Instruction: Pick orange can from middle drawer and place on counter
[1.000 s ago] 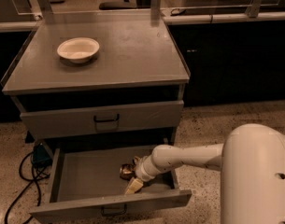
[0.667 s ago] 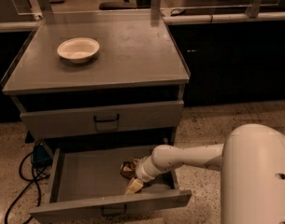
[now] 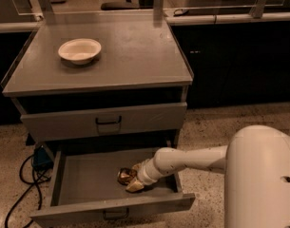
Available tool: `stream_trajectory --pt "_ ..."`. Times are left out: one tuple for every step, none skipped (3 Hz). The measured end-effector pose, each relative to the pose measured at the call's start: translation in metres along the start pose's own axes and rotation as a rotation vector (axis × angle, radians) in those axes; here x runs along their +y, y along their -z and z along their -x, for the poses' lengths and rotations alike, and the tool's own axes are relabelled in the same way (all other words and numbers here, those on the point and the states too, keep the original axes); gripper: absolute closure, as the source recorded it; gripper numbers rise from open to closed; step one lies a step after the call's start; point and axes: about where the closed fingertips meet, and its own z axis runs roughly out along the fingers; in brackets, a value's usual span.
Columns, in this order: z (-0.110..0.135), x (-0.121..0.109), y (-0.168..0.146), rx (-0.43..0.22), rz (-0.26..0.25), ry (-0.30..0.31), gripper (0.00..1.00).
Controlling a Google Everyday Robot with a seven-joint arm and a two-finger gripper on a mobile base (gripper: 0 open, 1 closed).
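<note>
1. Nearest, the robot's white body (image 3: 261, 175) is filling the lower right corner. Its arm (image 3: 192, 159) is reaching leftward into the open middle drawer (image 3: 82, 184). The drawer's front wall is running partly off the bottom edge.
2. The hand (image 3: 133, 177) is sitting low over the drawer floor, pressed up against the right side of the orange can (image 3: 125, 175). The can is lying right of the floor's centre, apart from the walls.
3. The step in hand appears to be securing the can. The hand should be squeezing squarely across the can's middle, since its dented, shiny sides are likely to slip under a glancing hold.
4. Whether the hand is already gripping the can or only lying against it, I cannot tell. It is covering the can's right part, and the dim light is blending the two.
5. The upper drawer (image 3: 104, 121) is sitting pushed in, overhanging and shading the back of the open one. The lift probably calls for rising only slightly, then drawing out toward the robot before climbing.
6. Farther back, the counter (image 3: 135, 56) is offering bare grey surface to the right of a white bowl (image 3: 80, 50). Setting the can there, well apart from the bowl, looks safest.
7. Beyond the counter's clear panels, an office chair and other benches are dim but recognisable.
</note>
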Motion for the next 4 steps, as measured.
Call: stream_trajectory --pt "0.016 0.003 0.028 0.017 -0.065 -0.003 0.85" --pt "0.044 0.009 0.077 0.006 -0.186 -0.033 1.00" --pt "0.051 0.032 0.137 -0.013 -0.287 -0.055 1.00" --pt "0.046 0.052 0.157 0.019 -0.294 -0.018 1.00"
